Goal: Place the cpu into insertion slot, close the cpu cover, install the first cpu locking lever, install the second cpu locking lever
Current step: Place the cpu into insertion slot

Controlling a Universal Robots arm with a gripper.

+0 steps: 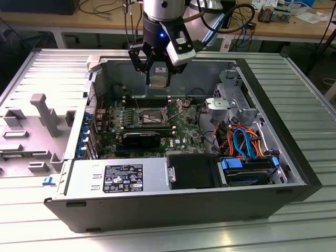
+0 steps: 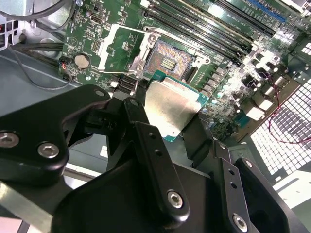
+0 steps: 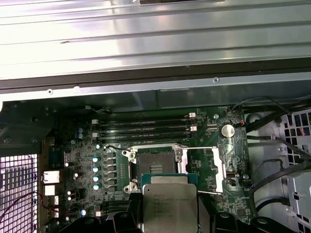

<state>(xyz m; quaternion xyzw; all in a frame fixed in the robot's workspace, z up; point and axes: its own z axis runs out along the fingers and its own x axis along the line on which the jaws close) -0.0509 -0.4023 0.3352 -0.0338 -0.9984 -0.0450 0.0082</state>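
My gripper [image 1: 157, 79] hangs over the open computer case, shut on the cpu [image 1: 158, 75], a flat square chip with a dull silver top. In both wrist views the cpu [image 2: 172, 107] [image 3: 169, 206] sits between the black fingers [image 2: 146, 141], above the board and apart from it. The insertion slot [image 1: 150, 116] [image 2: 172, 60] [image 3: 156, 167] lies bare below, dark centre showing. The cpu cover [image 2: 116, 48] [image 3: 214, 167] is swung open and lies beside the slot. Thin wire levers [image 3: 197, 148] stand loose along the cover.
Long black memory slots [image 3: 146, 128] run beside the socket. A black heatsink block [image 1: 142, 139] lies on the board. The power supply [image 1: 121, 178] and a drive bay with coloured cables [image 1: 244, 147] fill the near side. The case walls [image 1: 105, 79] ring the board.
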